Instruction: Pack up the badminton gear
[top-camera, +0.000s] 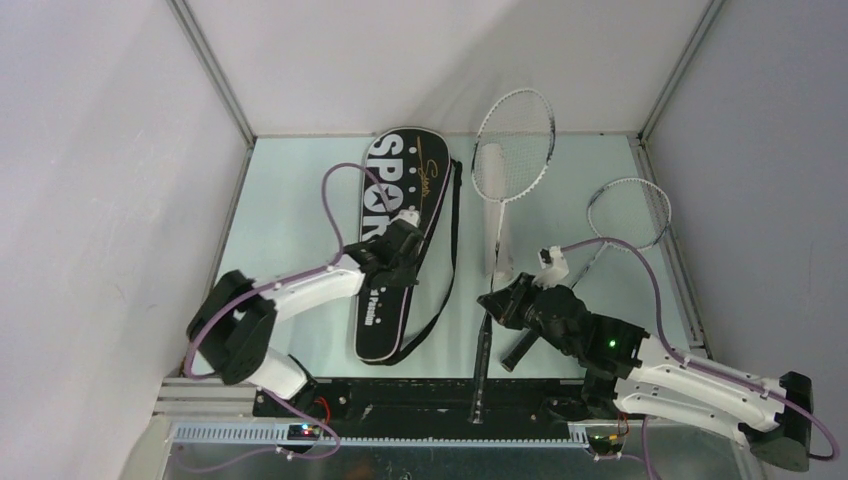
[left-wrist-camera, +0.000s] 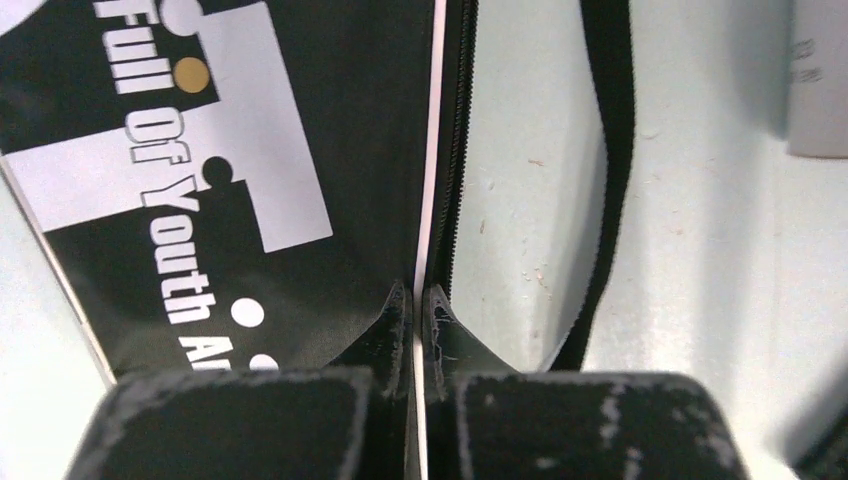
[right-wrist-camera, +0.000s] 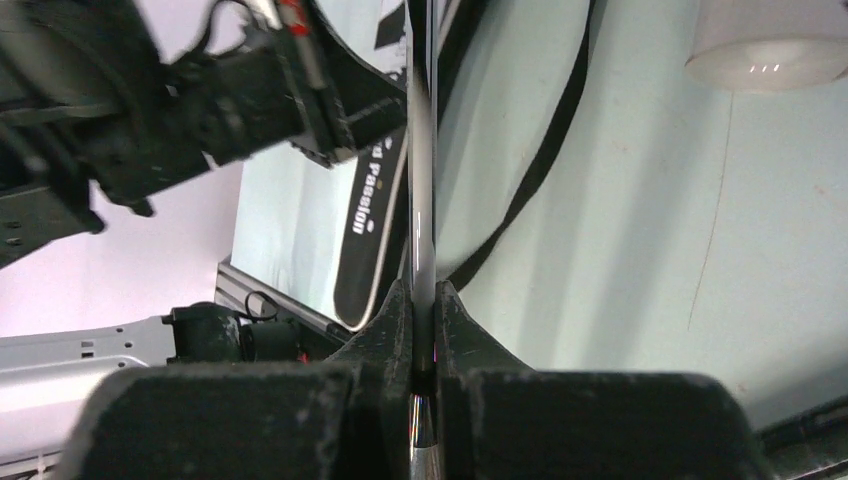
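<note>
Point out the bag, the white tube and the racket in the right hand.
bag (top-camera: 378, 320): top view, narrow handle end.
white tube (right-wrist-camera: 765, 45): right wrist view, near end.
racket (top-camera: 515, 140): top view, strung head.

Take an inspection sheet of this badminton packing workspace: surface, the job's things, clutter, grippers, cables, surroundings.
Surface: pale green table; a few small specks in the left wrist view.
Job's things: black bag lying flat, its strap loose beside it; white tube partly under the head of one racket; second racket near the right wall; no shuttlecocks seen.
Clutter: nothing seen.
Grippers: left gripper, jaws shut on the bag's edge; right gripper, jaws shut on the first racket's shaft.
Cables: purple cables loop from both wrists, above the bag and the second racket.
Surroundings: white walls, metal frame posts.
</note>
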